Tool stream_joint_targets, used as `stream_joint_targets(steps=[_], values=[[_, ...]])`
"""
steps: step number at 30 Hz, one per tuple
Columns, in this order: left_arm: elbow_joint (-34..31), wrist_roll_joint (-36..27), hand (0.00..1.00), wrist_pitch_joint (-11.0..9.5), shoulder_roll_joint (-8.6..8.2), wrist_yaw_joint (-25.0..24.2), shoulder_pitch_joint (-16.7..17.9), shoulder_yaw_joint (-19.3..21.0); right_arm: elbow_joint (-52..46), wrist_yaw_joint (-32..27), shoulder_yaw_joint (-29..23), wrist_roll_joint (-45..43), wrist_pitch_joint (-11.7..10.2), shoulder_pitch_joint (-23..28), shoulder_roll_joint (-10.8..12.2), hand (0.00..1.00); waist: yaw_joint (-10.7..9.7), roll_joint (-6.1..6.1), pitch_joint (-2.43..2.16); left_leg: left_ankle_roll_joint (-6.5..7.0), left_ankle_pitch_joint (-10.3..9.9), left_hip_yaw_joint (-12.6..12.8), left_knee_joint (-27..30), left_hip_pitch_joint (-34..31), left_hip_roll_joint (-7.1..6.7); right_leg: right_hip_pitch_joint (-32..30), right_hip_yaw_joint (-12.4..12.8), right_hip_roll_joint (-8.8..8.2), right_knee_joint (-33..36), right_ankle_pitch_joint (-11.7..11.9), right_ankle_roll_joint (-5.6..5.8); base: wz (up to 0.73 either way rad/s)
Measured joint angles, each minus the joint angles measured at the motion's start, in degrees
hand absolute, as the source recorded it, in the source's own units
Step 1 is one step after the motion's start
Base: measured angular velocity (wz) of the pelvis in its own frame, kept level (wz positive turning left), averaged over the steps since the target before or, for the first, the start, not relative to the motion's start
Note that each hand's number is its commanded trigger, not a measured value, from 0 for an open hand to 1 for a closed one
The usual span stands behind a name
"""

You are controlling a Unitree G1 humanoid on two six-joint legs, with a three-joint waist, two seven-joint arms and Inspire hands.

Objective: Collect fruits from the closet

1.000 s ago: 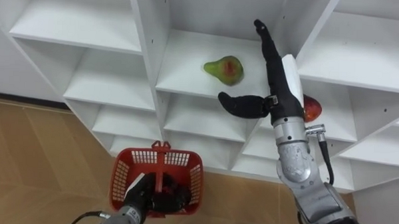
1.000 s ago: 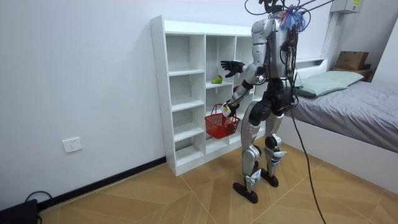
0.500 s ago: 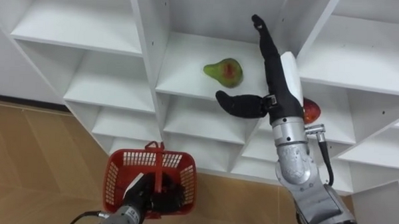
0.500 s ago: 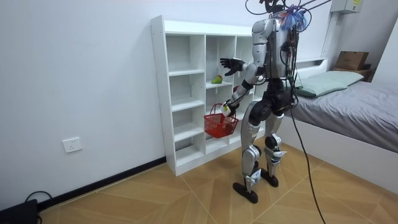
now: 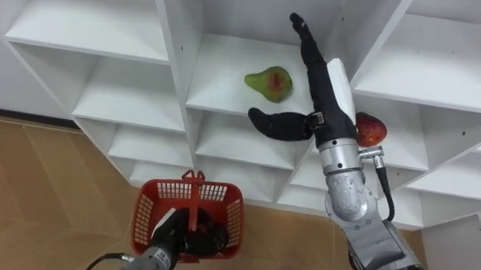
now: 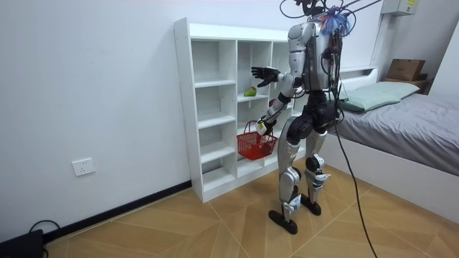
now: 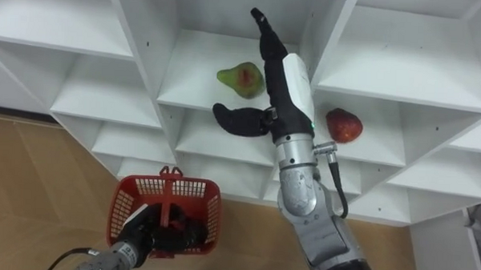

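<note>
Right now my right hand is spread wide, fingers straight up into the middle cubby of the closet, just beside the green pear. It lies on its side, narrow end to my left. A red fruit sits in the next cubby right. My left hand grips the red basket; I cannot tell its contents.

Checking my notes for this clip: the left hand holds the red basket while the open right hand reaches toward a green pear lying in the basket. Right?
No: the green pear lies on a closet shelf, per the left eye view; the rest holds.
</note>
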Motion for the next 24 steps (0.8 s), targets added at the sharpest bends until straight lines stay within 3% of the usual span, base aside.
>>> stream_joint_targets(steps=[12,24], values=[[0.3,-0.2,1.0,-0.2,-0.55,1.2,-0.8,-1.2,0.0,2.4,3.5,0.2,0.0,0.0,-0.2,0.0,0.1,0.07,-0.04,-0.03,0.0,0.1,0.0,-0.1,0.02,-0.3,0.3,0.08,0.2,0.0,-0.03,0.0],[0.6,-0.2,1.0,-0.2,-0.39,1.2,-0.8,-1.2,0.0,0.8,3.3,0.0,0.1,0.0,-0.3,0.0,-0.3,0.04,-0.07,-0.03,0.0,-0.1,0.2,-0.3,0.02,-0.3,0.2,0.08,0.2,0.0,-0.06,0.0]])
